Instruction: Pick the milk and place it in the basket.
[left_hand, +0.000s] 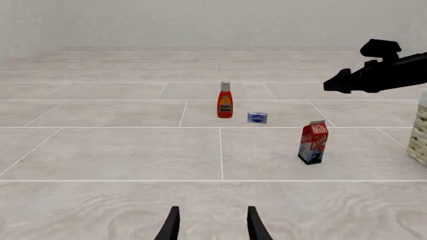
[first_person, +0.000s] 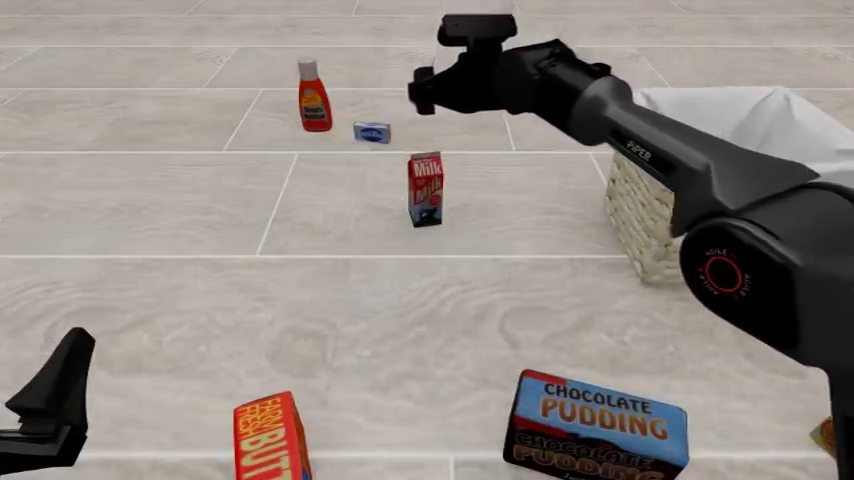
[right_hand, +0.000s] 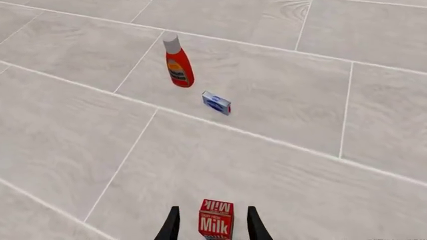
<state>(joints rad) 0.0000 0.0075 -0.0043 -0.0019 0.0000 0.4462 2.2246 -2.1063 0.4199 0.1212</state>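
Note:
The milk (first_person: 426, 189) is a small carton with a red top and a dark blue and white lower part. It stands upright on the tiled surface, left of the basket (first_person: 641, 215). My right gripper (first_person: 422, 90) is open and empty, hovering above the milk and a little beyond it. In the right wrist view the milk (right_hand: 217, 219) shows from above between the two open fingers (right_hand: 171, 226), still well below them. My left gripper (left_hand: 213, 227) is open and empty, low at the near left (first_person: 51, 400). The left wrist view shows the milk (left_hand: 313, 142) and the basket's edge (left_hand: 419, 135).
A red ketchup bottle (first_person: 314, 97) and a small blue box (first_person: 372, 132) stand beyond the milk. An orange-red butter box (first_person: 271, 440) and a chocolate pudding box (first_person: 597, 425) stand at the near edge. My right arm (first_person: 667, 150) crosses over the basket.

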